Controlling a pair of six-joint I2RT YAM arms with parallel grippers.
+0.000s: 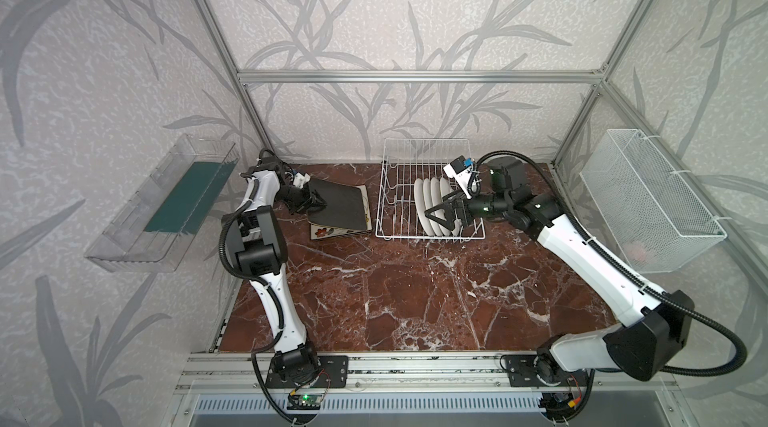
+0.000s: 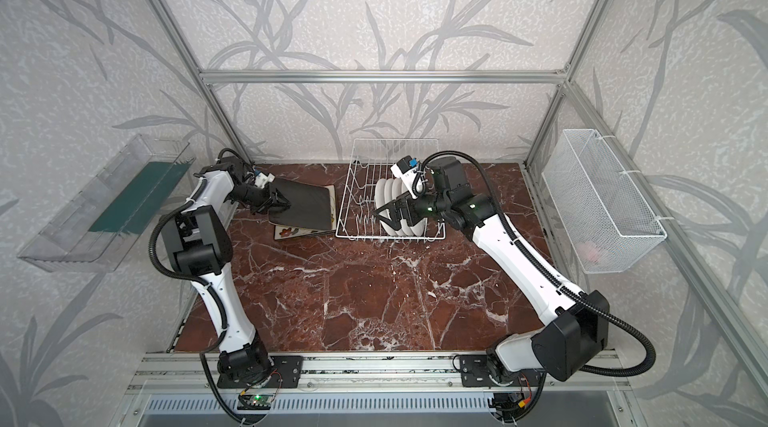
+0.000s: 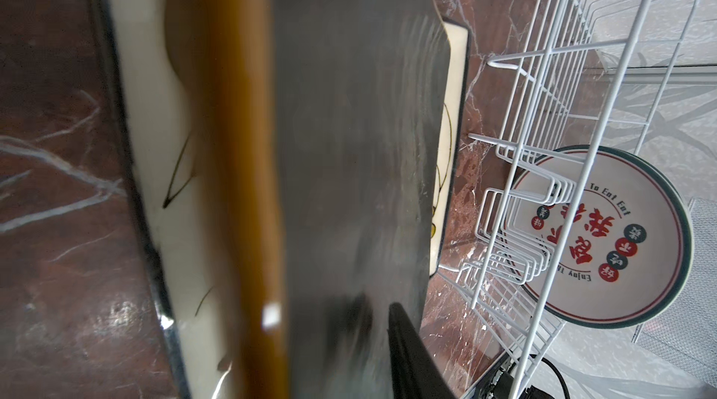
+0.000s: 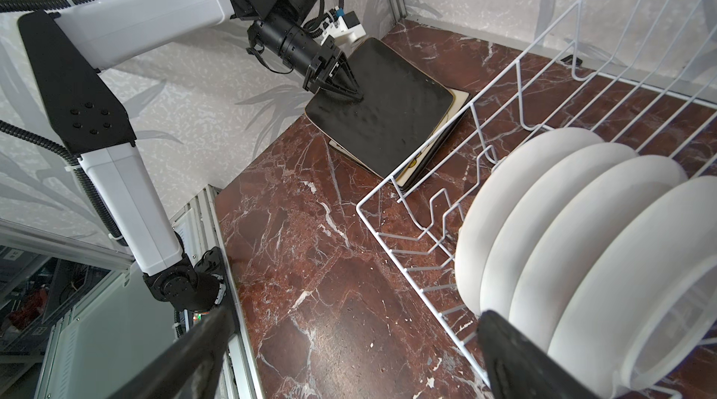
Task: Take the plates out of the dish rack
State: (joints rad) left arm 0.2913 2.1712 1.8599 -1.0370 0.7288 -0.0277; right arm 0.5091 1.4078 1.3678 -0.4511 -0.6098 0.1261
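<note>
1. Four round white plates (image 1: 422, 196) (image 2: 384, 196) (image 4: 562, 241) stand on edge, close together in a row. They are in the dish rack (image 1: 399, 236) (image 2: 361, 236), toward its right side and front.
2. In the left wrist view, the end plate (image 3: 605, 238) shows its face. It has red signs and the words "To Eat Eat" inside a dark ring.
3. The dish rack is made of white wire. It sits at the back of the desk (image 1: 415, 300), near the middle.
4. The right end effector (image 1: 440, 209) (image 2: 392, 211) (image 4: 355, 311) hangs right by the row of round plates. Its fingers are spread very wide and it holds nothing. In the right wrist view, one finger is just in front of the nearest plate. The other finger is far off to the side, over the desk.
5. A stack of square black plates (image 1: 340, 207) (image 2: 307, 204) (image 4: 388, 113) lies on the desk, just left of the rack. The top black plate is dark side up and tilted, with its left edge higher. The bottom plate (image 1: 328, 233) shows a cream face with a flower.
6. The left end effector (image 1: 318, 199) (image 2: 282, 200) (image 4: 351, 92) is at the left edge of the top black plate. Its fingers are close together with the plate's edge between them. I cannot tell if they are pinching it.
7. The desk is red-brown marble with white lines.
8. A clear tray (image 1: 158, 213) hangs on the left wall. A white mesh basket (image 1: 648, 200) hangs on the right wall.
</note>
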